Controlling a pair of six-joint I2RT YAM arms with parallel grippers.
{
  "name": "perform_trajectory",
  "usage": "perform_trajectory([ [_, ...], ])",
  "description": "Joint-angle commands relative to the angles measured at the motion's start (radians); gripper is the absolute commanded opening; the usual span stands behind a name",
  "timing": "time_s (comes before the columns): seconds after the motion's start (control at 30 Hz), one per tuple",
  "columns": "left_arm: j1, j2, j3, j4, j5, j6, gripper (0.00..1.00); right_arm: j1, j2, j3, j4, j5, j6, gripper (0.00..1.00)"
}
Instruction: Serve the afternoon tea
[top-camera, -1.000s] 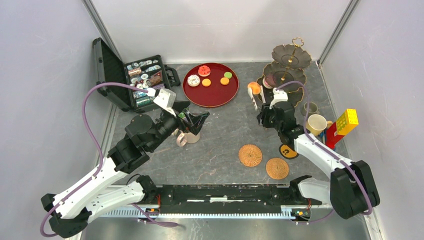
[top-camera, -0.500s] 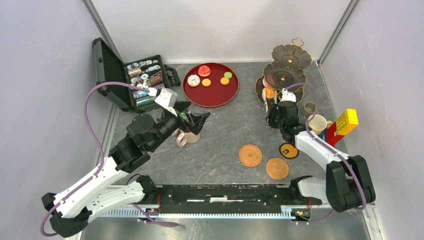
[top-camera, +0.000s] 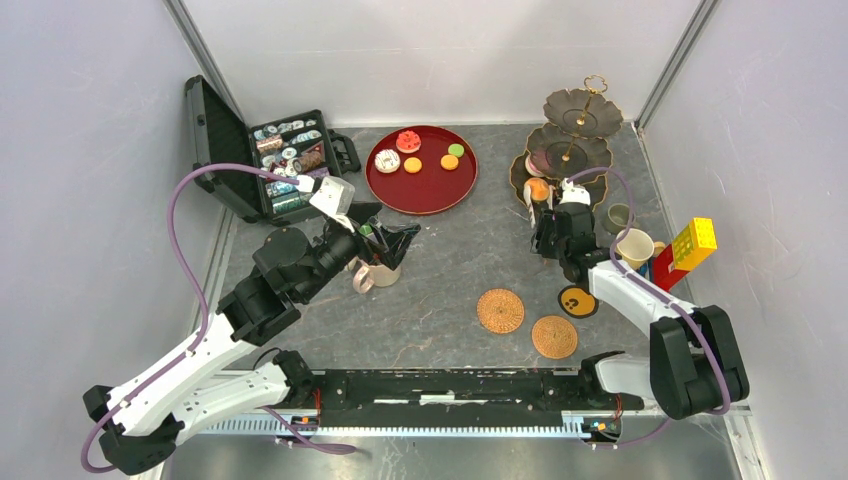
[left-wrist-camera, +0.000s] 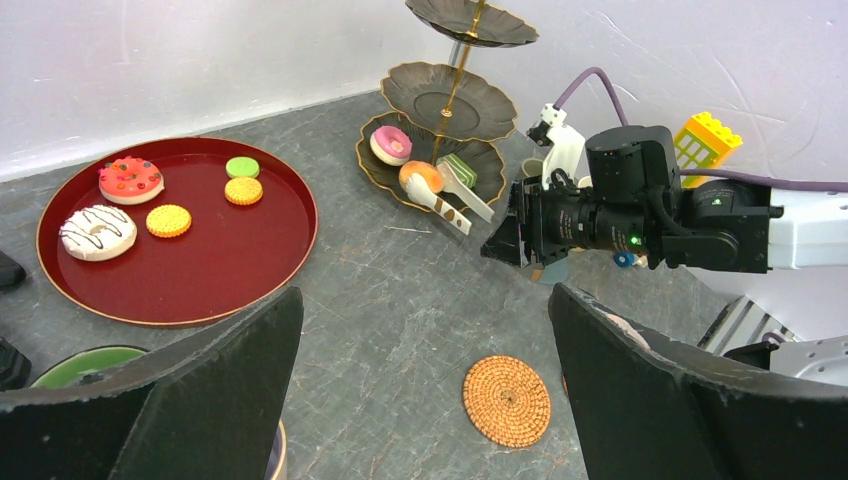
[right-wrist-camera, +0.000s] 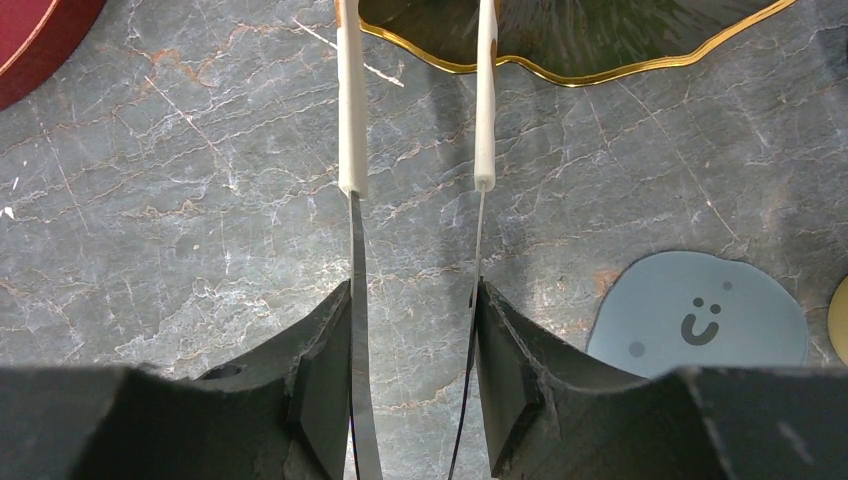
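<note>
Right fingers: pressed onto the tongs, whose tips ahead pinch an orange cake at the stand's bottom tier.
Left fingers: spread wide, with the green-lined mug just below.
Done: pink cake and green cake lie beside the tong tips.
Remaining: five cakes on the red tray; mugs apparently unserved.

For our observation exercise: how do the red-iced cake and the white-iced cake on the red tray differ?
The red-iced cake carries coloured sprinkles; the white-iced cake carries dark drizzle lines. The red-iced cake lies farther back on the red tray than the white-iced cake. Both are round, similar in size and lie flat on the tray.
</note>
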Motion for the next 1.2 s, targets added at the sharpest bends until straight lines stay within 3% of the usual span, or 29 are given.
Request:
perform_trajectory([
  [0.0, 0.002, -0.001, 0.032, 0.029, -0.003, 0.036, 1.00, -0.003, -0.032, 0.006, 0.047, -0.003, -0.001, 0.45],
  [0.27, 0.003, -0.006, 0.033, 0.029, -0.004, 0.037, 1.00, -0.003, -0.055, 0.002, 0.030, 0.000, -0.013, 0.54],
  [0.73, 0.002, -0.020, 0.033, 0.031, 0.008, 0.031, 1.00, -0.003, -0.146, 0.020, -0.047, -0.010, -0.013, 0.54],
  [1.17, 0.003, -0.042, 0.035, 0.031, 0.005, 0.031, 1.00, -0.002, -0.256, 0.008, -0.102, -0.209, -0.124, 0.53],
])
